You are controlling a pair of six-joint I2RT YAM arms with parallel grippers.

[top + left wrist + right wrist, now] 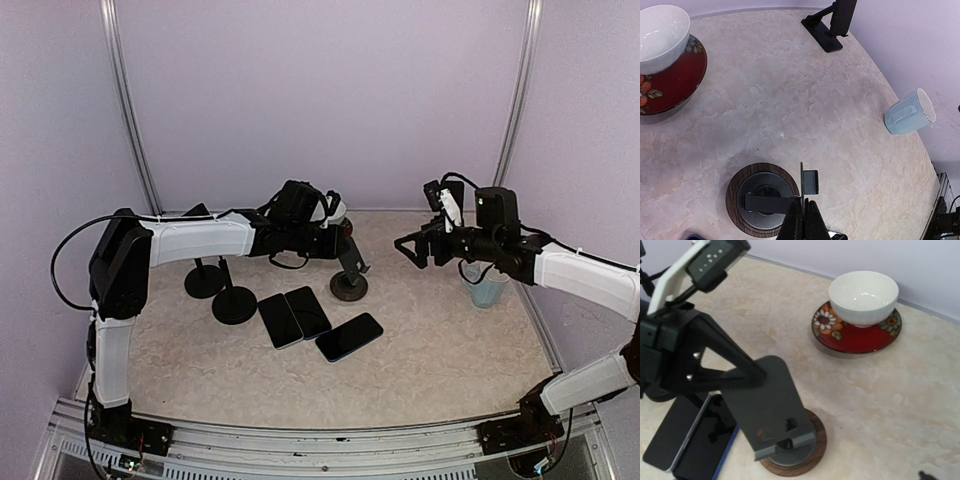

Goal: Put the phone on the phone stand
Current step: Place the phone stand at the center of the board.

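though lilac-walled, marbled beige tabletop [450,370]

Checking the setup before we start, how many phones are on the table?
3, lying flat together: left phone and middle phone side by side, blue-edged phone just right of them. The left arm could hide more.

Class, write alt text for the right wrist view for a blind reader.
An empty phone stand on a round wooden base, the left gripper shut on its edge. Phones lie left; behind, a white bowl on a red plate.
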